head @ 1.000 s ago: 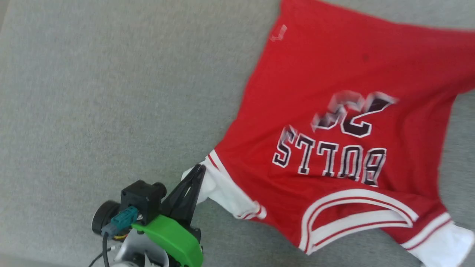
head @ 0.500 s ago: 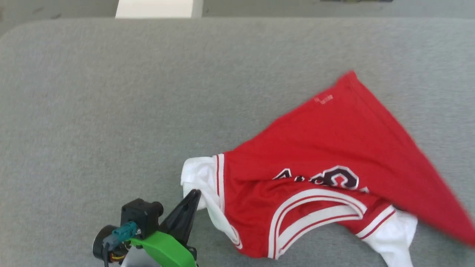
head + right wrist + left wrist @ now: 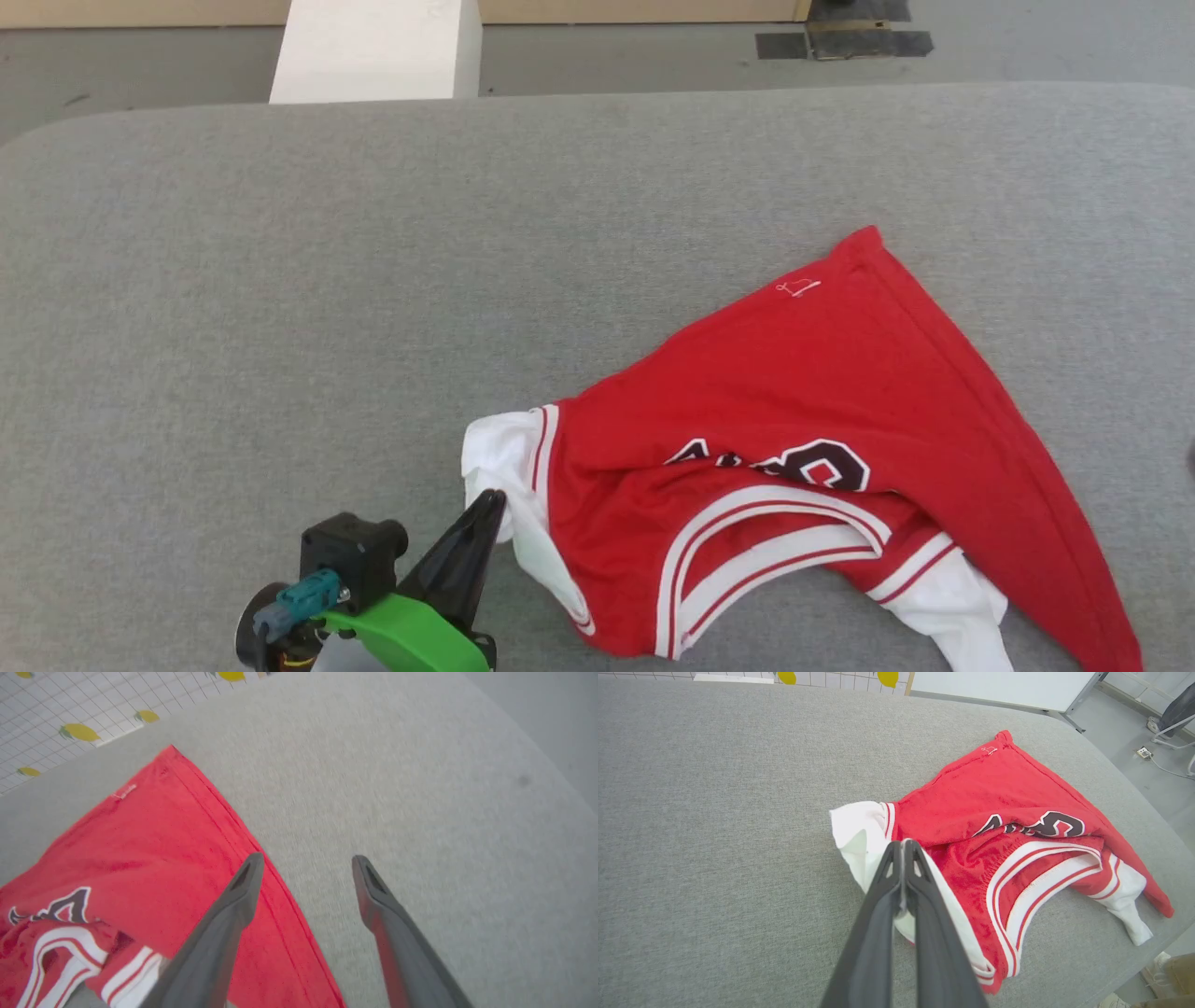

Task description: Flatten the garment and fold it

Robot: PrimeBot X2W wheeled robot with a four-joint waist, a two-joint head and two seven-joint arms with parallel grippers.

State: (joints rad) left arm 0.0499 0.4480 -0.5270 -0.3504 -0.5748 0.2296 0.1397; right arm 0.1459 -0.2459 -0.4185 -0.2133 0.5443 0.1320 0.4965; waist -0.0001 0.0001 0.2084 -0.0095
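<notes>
Garment (image 3: 822, 392) lies bunched at the near right of the grey table (image 3: 280, 280), red body doubled over its black print and one hem corner pointing toward the far edge, so flattening looks unfinished. The left gripper (image 3: 902, 845) is pinched tight on the white sleeve (image 3: 859, 826), likely as an anchor for pulling the cloth out; the left wrist view makes that grip plain. The right wrist view adds the right gripper (image 3: 306, 861), fingers spread wide and empty above the garment's red edge.

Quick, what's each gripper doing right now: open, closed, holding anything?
Left gripper: closed on the white sleeve of the red jersey-style T-shirt.
Right gripper: open, holding nothing.
</notes>
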